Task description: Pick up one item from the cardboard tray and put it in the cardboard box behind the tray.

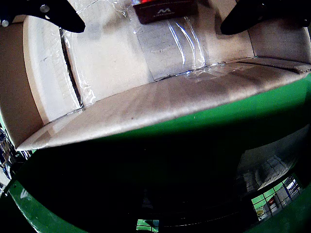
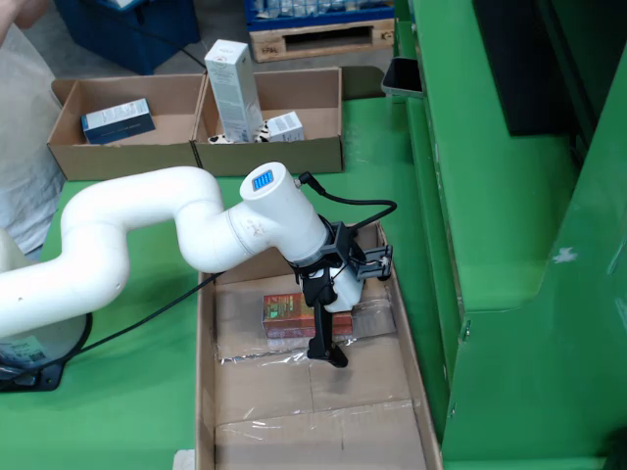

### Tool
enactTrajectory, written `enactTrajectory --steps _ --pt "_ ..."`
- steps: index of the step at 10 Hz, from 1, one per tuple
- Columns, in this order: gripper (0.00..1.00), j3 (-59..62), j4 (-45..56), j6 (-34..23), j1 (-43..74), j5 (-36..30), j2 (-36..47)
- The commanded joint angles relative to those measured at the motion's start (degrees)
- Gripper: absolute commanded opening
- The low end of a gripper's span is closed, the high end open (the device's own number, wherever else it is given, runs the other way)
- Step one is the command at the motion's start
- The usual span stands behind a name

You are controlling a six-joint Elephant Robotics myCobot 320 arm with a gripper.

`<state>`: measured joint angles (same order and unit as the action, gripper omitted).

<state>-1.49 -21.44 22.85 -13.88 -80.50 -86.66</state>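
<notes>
A dark red carton (image 2: 286, 315) with a white logo lies flat on the floor of the long cardboard tray (image 2: 207, 392). In the wrist view the carton (image 1: 165, 10) shows at the top edge, between my two black fingers (image 1: 63, 17) and beyond them. My gripper (image 1: 153, 24) is open, with taped tray floor and the carton's edge showing between the fingertips. In the fixed view the gripper (image 2: 329, 345) hangs low inside the tray, just off the carton's near right corner. I cannot tell whether it touches the carton.
Two open cardboard boxes stand behind the tray. The left box (image 2: 69, 147) holds a blue carton (image 2: 118, 121). The right box (image 2: 294, 155) holds a tall white carton (image 2: 233, 90) and a small one (image 2: 285, 125). A green machine wall (image 2: 509, 245) runs along the tray's right side.
</notes>
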Motion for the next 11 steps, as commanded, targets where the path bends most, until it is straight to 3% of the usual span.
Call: enactTrajectory --steps 1,5,6,7,8,9,10,11 --pt "1.00 1.5 -0.6 0.3 -0.3 -0.2 2.7" --pt "1.00 1.5 -0.6 0.3 -0.3 -0.2 2.7" --pt "1.00 1.5 1.2 3.2 0.5 -5.5 2.6" --pt "1.00 1.5 1.2 3.2 0.5 -5.5 2.6" --pt "1.00 1.5 10.2 12.1 3.8 -27.4 4.2" --pt "1.00 1.5 21.1 14.4 5.9 -43.1 5.7" --pt "1.00 1.5 21.1 14.4 5.9 -43.1 5.7" --pt "1.00 1.5 40.2 6.6 6.1 -47.0 9.1"
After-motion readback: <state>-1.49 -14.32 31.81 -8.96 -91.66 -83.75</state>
